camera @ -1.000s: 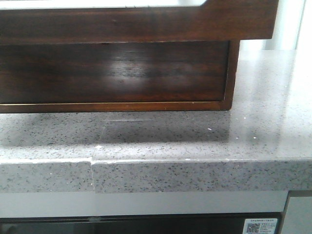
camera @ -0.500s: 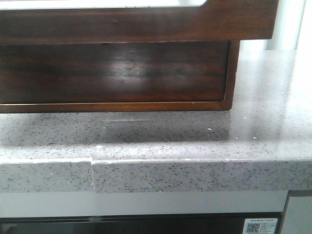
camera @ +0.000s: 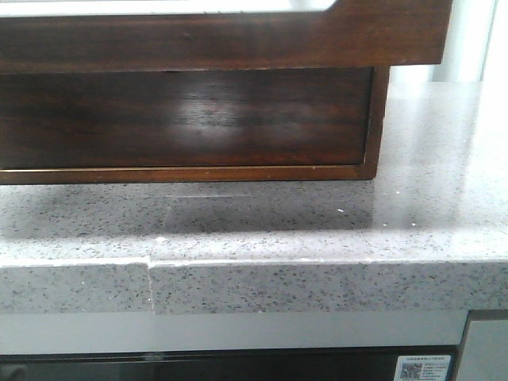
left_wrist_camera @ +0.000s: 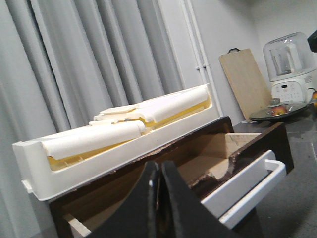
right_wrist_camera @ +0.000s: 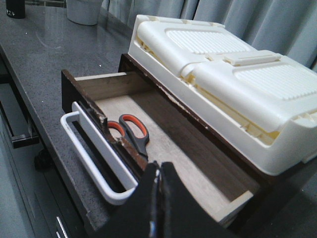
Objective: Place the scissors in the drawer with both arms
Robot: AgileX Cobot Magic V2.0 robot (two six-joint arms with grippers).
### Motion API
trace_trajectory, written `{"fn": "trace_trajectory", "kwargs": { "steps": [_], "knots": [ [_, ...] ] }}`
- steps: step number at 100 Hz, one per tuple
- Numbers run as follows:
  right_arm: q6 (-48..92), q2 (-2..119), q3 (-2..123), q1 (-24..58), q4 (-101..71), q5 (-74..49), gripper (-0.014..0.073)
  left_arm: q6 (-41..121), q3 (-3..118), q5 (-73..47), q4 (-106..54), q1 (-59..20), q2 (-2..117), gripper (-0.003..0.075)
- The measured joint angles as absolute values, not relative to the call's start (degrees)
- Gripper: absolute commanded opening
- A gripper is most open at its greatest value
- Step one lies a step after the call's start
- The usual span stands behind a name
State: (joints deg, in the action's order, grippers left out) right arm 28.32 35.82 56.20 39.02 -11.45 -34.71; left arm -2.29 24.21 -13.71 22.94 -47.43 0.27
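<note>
The drawer (right_wrist_camera: 163, 144) is standing pulled open, and the scissors (right_wrist_camera: 130, 133) are lying flat inside it near the front, orange loops toward the white handle (right_wrist_camera: 99, 163). They are likely handling light, stiff and a bit slick; the grey handles by the loops look the best hold. Only the right wrist view is showing them; the front view is giving just the wood front. Left gripper (left_wrist_camera: 159, 198) and right gripper (right_wrist_camera: 158, 198) are both pinched closed, holding nothing.

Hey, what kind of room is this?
Probably a home kitchen: a speckled stone counter, a wooden cutting board leaning on the wall, and a small white countertop appliance beside it.
</note>
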Motion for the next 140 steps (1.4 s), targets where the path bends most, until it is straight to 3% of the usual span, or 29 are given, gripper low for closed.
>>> {"fn": "trace_trajectory", "kwargs": {
  "steps": [36,60,140],
  "knots": [
    [28.0,19.1,32.5,39.0,-11.5,-24.8,-0.0058,-2.3,12.2,-11.1,11.9,-47.4,-0.2,-0.0022],
    [28.0,15.2,20.8,39.0,-14.0,-22.4,-0.0062,-2.4,8.5,-10.9,10.4,-47.4,-0.2,-0.0022],
    [28.0,15.2,17.0,39.0,-14.8,-22.6,-0.0062,-2.4,7.7,-10.9,10.3,-47.4,-0.2,-0.0022]
  ]
}}
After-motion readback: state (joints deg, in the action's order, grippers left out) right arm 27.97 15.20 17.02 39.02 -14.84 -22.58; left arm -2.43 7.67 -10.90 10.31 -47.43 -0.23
